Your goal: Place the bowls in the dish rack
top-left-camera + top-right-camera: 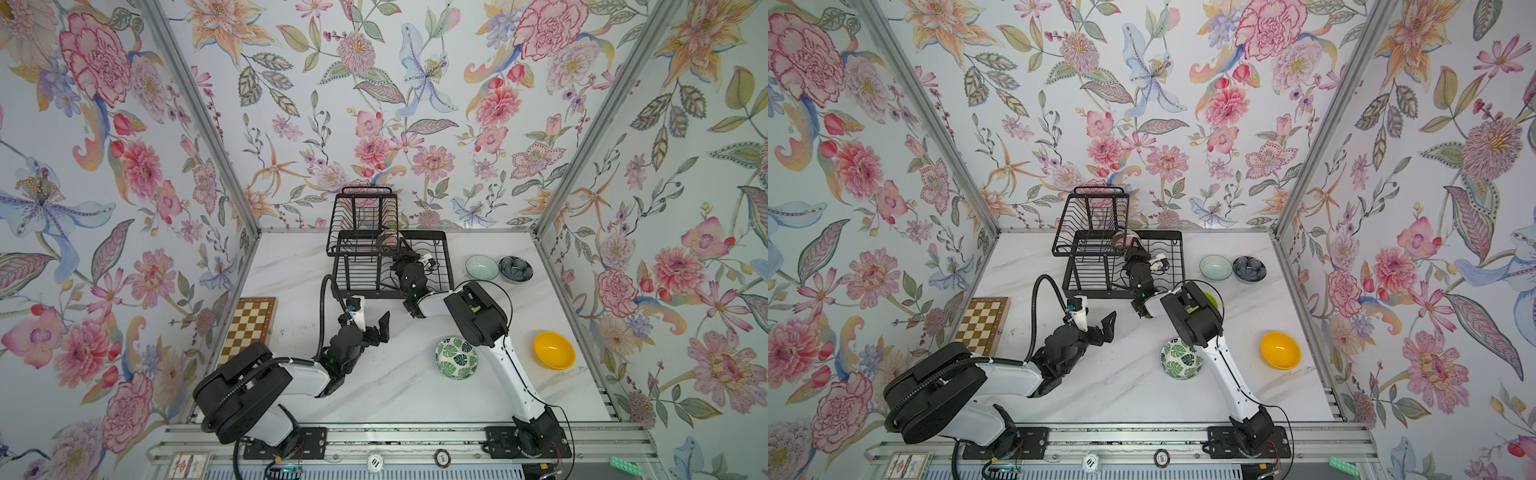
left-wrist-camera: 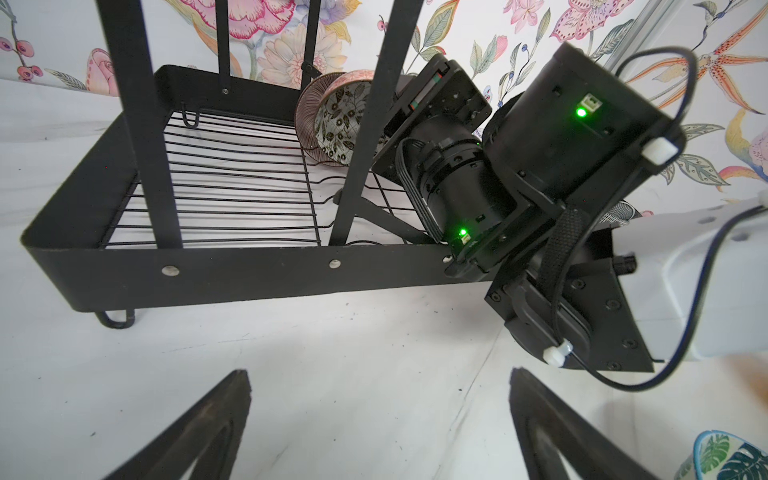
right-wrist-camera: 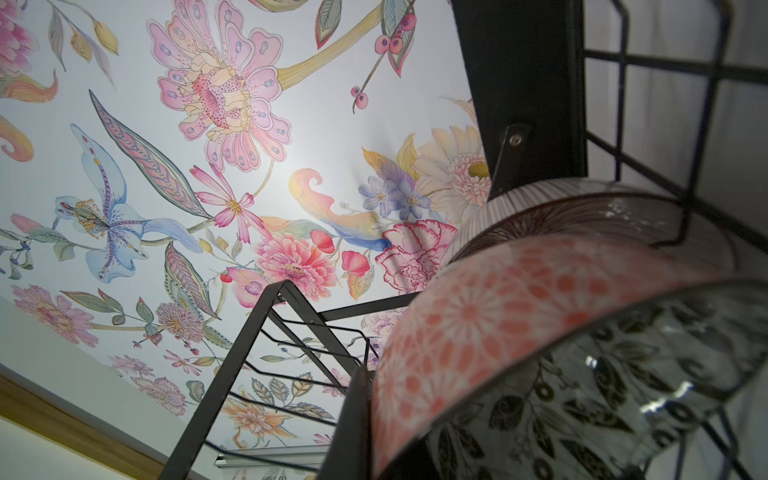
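The black wire dish rack [image 1: 444, 266] [image 1: 1180, 266] stands at the back of the table. In its lower tray [image 2: 249, 270] a pink ribbed bowl [image 2: 309, 106] [image 3: 582, 212] stands on edge. Against it leans a black-and-white patterned bowl [image 2: 340, 124] [image 3: 498, 324], and my right gripper [image 1: 400, 249] is shut on its rim. My left gripper [image 1: 370, 322] [image 2: 380, 415] hangs open and holds nothing in front of the rack. On the table lie green-leaf [image 1: 456, 358], orange-yellow [image 1: 554, 350], pale celadon [image 1: 481, 267] and dark blue [image 1: 515, 269] bowls. A lime green bowl [image 1: 1212, 300] peeks from behind the right arm.
A brown-and-cream chessboard [image 1: 248, 328] lies by the left wall. The raised upper basket [image 1: 363, 216] overhangs the left part of the tray. The right arm [image 1: 473, 311] stretches across the table between the green-leaf and orange-yellow bowls. Floral walls close in three sides.
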Tool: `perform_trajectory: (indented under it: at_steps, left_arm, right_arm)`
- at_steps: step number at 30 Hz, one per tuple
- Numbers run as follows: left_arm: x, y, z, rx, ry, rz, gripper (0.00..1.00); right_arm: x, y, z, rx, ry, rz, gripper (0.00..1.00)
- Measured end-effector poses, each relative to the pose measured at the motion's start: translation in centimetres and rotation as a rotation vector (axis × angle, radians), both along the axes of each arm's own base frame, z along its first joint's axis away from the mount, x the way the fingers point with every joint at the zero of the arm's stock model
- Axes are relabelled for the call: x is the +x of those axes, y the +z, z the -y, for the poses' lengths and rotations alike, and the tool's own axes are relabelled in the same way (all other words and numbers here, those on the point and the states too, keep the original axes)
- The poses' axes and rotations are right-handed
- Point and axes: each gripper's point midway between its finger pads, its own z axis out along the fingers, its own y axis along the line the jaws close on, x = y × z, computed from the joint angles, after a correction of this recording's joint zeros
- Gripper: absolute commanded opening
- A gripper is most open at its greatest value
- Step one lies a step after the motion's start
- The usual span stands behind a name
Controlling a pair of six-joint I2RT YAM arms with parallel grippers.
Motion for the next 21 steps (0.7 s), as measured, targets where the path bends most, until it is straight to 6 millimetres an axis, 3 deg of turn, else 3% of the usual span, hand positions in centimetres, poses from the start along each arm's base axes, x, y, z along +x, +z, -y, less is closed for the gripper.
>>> perform_trajectory:
  at_steps: [5, 21]
  left_arm:
    - [-0.09, 0.01, -0.10, -0.001, 0.000, 0.001, 0.99]
    - [-0.55, 0.08, -0.55, -0.009, 0.001, 0.008, 0.99]
  right_arm:
    - [0.06, 0.00, -0.14, 0.016, -0.004, 0.003, 0.06]
    - [0.18, -0.17, -0.41, 0.041, -0.029, -0.005, 0.08]
